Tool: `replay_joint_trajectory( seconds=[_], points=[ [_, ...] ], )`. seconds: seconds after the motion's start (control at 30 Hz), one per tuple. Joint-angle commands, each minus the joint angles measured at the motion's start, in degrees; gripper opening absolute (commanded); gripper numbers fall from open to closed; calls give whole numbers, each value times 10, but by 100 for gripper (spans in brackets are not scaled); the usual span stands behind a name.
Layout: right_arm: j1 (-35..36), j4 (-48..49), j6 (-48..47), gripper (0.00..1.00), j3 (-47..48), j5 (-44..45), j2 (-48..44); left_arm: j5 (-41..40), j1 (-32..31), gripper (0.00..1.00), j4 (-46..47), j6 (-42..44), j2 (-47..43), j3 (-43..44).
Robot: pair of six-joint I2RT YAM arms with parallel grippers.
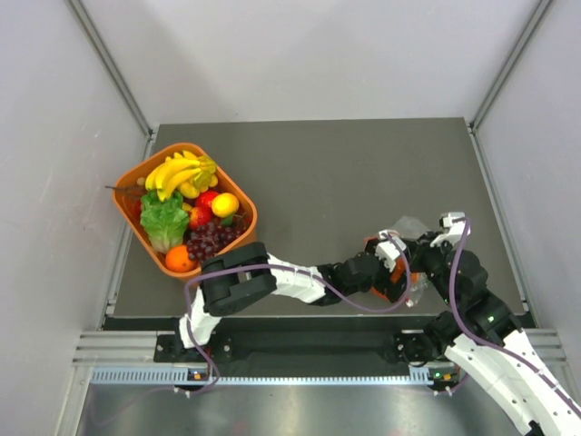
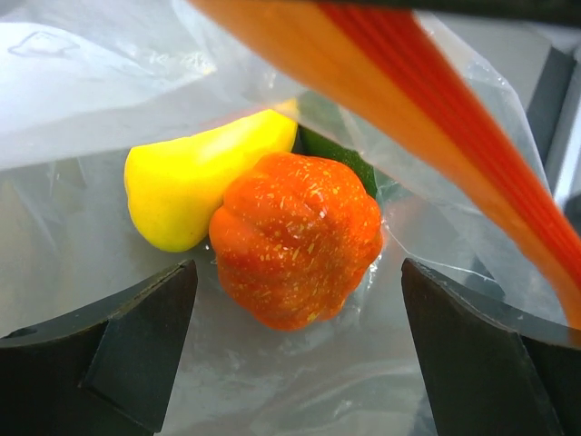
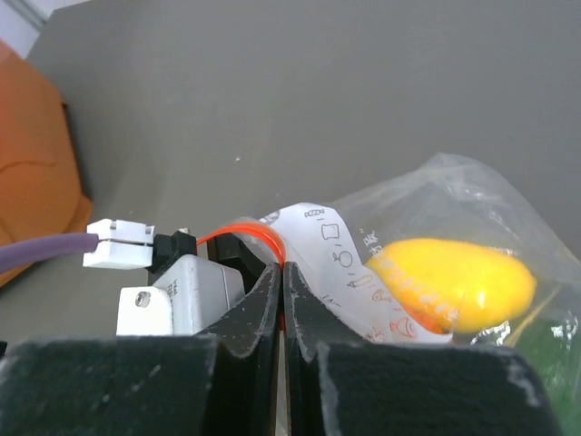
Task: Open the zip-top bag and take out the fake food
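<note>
- Left gripper (image 2: 295, 272): spread wide, gripping nothing, set at the open mouth of the bag (image 2: 91, 109).
- Between its two dark fingers (image 2: 109, 354), just ahead of the tips: an orange-red ridged fruit (image 2: 295, 241), lying on clear plastic and touching neither finger.
- Beyond it, toward the left finger: a yellow piece (image 2: 195, 177), pressed against the orange-red fruit.
- Behind both, barely showing: a dark green piece (image 2: 340, 154).
- Above the right finger, slanting across the view: the orange zip strip (image 2: 427, 118), raised over the food.
- Right gripper (image 3: 282, 272): closed tight, pinching the bag's edge at the zip strip, with a loop of strip curving out left of the fingertips.
- Right of those closed fingers: the rest of the bag, with the yellow and green pieces inside.
- Well to the left of both grippers, seen from above: an orange basket (image 1: 127, 195) of other toy food on the grey table (image 1: 363, 173).
</note>
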Motion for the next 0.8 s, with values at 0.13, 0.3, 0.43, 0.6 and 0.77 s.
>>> replay_joint_trajectory(
  seconds=[0.13, 0.3, 0.43, 0.6, 0.77],
  points=[
    [20, 61, 69, 0, -30, -162, -14, 12, -6, 90, 64, 26, 55, 97],
    [19, 44, 59, 0, -6, -138, -13, -31, -3, 81, 90, 30, 34, 51],
    [19, 54, 51, 0, 11, -144, 22, -42, 23, 85, 93, 10, -3, -11],
    [19, 69, 40, 0, 16, -133, 62, -57, 46, 87, 130, 4, -71, -116],
    [19, 89, 41, 0, 8, -111, 85, -39, 56, 88, 178, 11, -106, -180]
  ],
)
